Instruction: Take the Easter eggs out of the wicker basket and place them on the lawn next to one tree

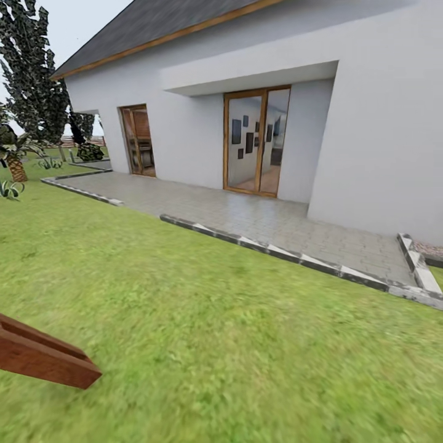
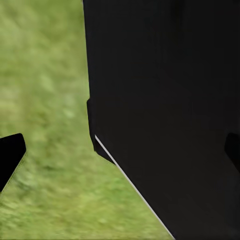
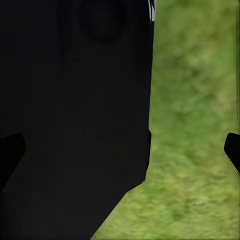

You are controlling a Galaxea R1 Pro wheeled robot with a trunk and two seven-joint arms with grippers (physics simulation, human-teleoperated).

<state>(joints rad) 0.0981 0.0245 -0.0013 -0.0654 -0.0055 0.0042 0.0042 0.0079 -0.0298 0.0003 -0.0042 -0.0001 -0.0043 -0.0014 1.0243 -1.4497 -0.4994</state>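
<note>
Both wrist cameras point down at the lawn (image 2: 45, 100) beside the robot's black body (image 2: 170, 100). Left gripper (image 2: 120, 150) fingers (image 2: 10, 155) stand wide, holding nothing; right gripper (image 3: 120, 150) fingers (image 3: 10, 152) likewise. Head view, near to far: brown timber (image 1: 43, 357) lower left, grey paving (image 1: 271, 221), white house (image 1: 344, 111), tree (image 1: 31, 67) upper left.

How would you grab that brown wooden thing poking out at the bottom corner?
Probably take the wooden beam by its squared free end, pinching its flat top and underside, coming from the lawn side. Its other end runs out of view, so it may be fixed.
</note>
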